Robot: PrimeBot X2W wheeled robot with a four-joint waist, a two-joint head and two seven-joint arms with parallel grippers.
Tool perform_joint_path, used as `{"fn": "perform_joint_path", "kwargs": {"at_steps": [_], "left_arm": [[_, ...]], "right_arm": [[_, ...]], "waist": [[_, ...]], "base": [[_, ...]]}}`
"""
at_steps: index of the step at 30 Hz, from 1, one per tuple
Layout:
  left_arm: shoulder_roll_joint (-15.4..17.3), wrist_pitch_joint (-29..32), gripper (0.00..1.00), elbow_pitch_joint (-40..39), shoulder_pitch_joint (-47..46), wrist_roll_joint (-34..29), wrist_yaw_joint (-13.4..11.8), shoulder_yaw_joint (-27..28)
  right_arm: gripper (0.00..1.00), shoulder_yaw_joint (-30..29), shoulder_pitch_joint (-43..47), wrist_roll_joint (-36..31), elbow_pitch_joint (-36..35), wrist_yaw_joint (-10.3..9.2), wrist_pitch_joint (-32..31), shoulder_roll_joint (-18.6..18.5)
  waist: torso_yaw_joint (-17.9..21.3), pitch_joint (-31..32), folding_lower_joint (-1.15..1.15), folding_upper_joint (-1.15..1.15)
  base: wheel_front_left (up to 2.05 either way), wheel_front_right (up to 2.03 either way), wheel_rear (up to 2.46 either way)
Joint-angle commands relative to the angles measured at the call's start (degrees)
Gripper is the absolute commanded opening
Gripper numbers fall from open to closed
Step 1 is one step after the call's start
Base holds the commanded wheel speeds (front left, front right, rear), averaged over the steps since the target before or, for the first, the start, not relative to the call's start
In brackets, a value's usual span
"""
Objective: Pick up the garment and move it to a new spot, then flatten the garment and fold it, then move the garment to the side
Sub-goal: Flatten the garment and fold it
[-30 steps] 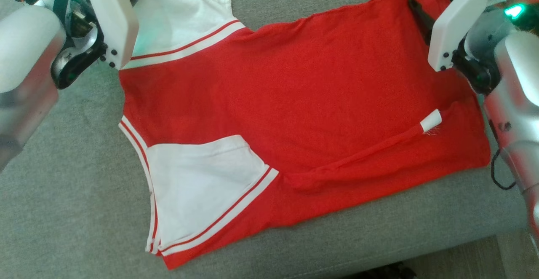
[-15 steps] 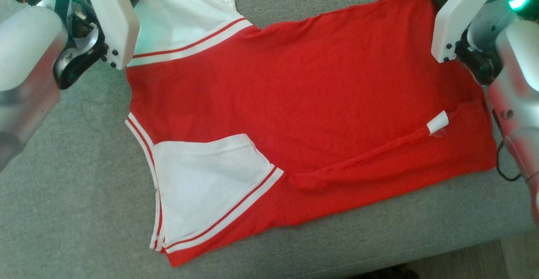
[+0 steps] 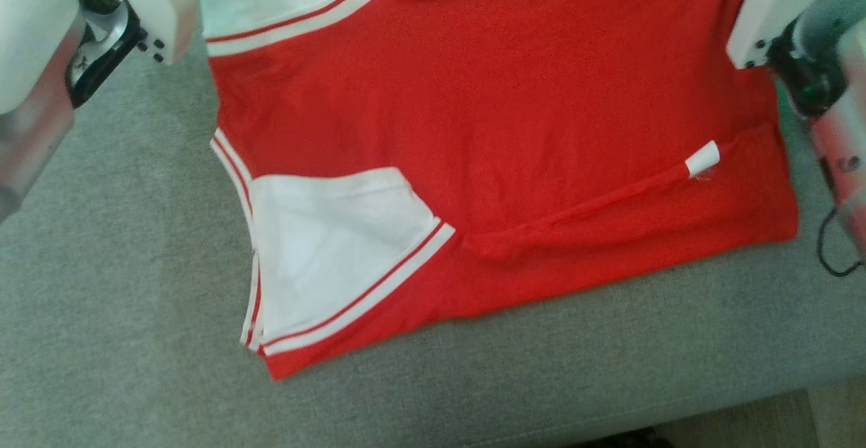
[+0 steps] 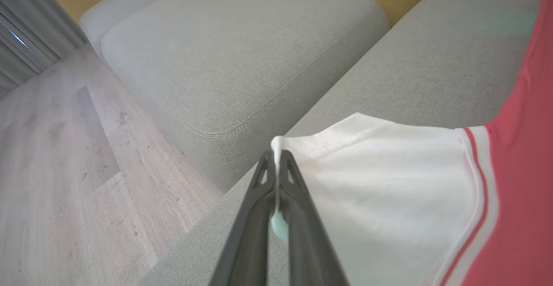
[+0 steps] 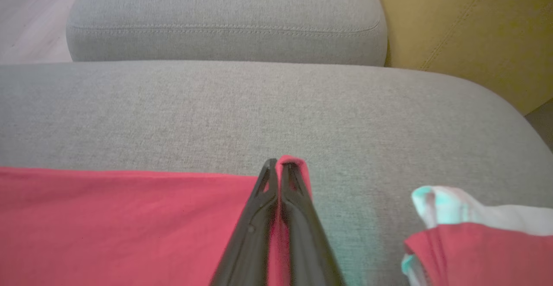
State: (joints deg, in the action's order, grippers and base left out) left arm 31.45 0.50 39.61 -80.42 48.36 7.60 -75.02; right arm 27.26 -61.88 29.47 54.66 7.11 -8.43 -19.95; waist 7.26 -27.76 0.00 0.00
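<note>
Between the tips of the left claw (image 4: 276, 156), which are pressed together, sits the corner hem of a white sleeve (image 4: 371, 182) of the garment (image 3: 500, 96). To the right of that claw the sleeve spreads out to a red-and-white striped band and then to the red body. Beyond the claw lies a second grey cushion (image 4: 242, 61), and to its left is wooden floor (image 4: 65, 169).

The right claw (image 5: 280, 165) is likewise closed, pinching a corner of the red hem. A small nub of red cloth stands up at its right fingertip. To the left of this claw the red cloth runs off flat along the grey cushion (image 5: 216, 113) that carries it. Past the tips is bare cushion, then a yellow backrest (image 5: 466, 31) up to the right. Just to the right of the claw lies a bunched bit of red and white cloth (image 5: 475, 243); whether it is part of the same garment I cannot tell.

From the head view, the garment lies spread on the cushion on the robot's side of both claws, between the left arm (image 3: 149, 1) and the right arm (image 3: 778, 8). A second white sleeve (image 3: 331, 252) sits on the near side. A raised fold runs from it to a small white label (image 3: 702, 159) close to the right arm.
</note>
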Motion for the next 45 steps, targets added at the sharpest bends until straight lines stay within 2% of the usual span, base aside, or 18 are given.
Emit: {"fn": "perform_joint_path", "kwargs": {"at_steps": [1, 8, 15, 20, 25, 26, 35, 44, 45], "left_arm": [[1.37, -0.86, 0.0, 0.19, -3.54, 0.22, -0.11, 2.6], [0.77, -4.42, 0.0, -0.67, -0.89, 1.08, -0.11, 2.27], [2.94, -8.52, 0.0, -4.87, 7.0, 2.1, -0.93, 2.13], [5.55, -10.06, 0.0, -11.52, 14.31, 3.28, -4.03, 2.05], [8.75, -10.48, 0.0, -19.77, 21.99, 3.91, -8.68, 1.95], [8.75, -10.48, 0.0, -19.77, 21.99, 3.91, -8.68, 1.95], [11.18, -10.75, 0.0, -32.15, 34.39, 3.48, -16.38, 1.79], [10.89, -10.59, 0.0, -36.25, 41.13, 3.43, -19.26, 1.73], [10.68, -10.51, 0.0, -36.38, 41.58, 3.56, -19.34, 1.73]], "right_arm": [[0.0, 0.07, -0.05, 0.83, -1.75, 0.37, 1.01, -1.39], [0.0, -0.1, 5.84, 7.38, -4.72, 0.37, 3.42, -5.74], [0.0, -0.34, 14.03, 13.47, -10.34, 0.37, 4.95, -10.11], [0.0, -0.78, 19.99, 15.27, -13.94, 0.37, 5.77, -12.81], [0.0, -2.27, 26.53, 15.68, -17.4, 0.37, 6.09, -14.62], [0.0, -2.27, 26.53, 15.68, -17.4, 0.37, 6.09, -14.62], [0.0, -7.19, 37.11, 14.86, -22.16, 0.37, 5.81, -14.76], [0.0, -12.12, 44.42, 11.09, -25.1, 0.37, 3.67, -13.38], [0.03, -12.49, 44.86, 10.47, -25.26, 0.37, 3.38, -13.04]], "waist": [[-0.4, 0.43, 0.0, 0.0], [-3.15, 2.9, 0.0, 0.0], [-5.75, 6.34, 0.0, 0.0], [-6.92, 8.58, 0.0, 0.0], [-7.68, 10.15, 0.0, 0.0], [-7.68, 10.15, 0.0, 0.0], [-8.14, 11.83, 0.0, 0.0], [-8.2, 12.5, 0.0, 0.0], [-8.21, 12.49, 0.0, 0.0]], "base": [[0.0, 0.0, 0.0], [0.0, 0.0, 0.0], [0.0, 0.0, 0.0], [0.0, 0.0, 0.0], [0.0, 0.0, 0.0], [0.0, 0.0, 0.0], [0.0, 0.0, 0.0], [0.0, 0.0, 0.0], [0.0, 0.0, 0.0]]}}
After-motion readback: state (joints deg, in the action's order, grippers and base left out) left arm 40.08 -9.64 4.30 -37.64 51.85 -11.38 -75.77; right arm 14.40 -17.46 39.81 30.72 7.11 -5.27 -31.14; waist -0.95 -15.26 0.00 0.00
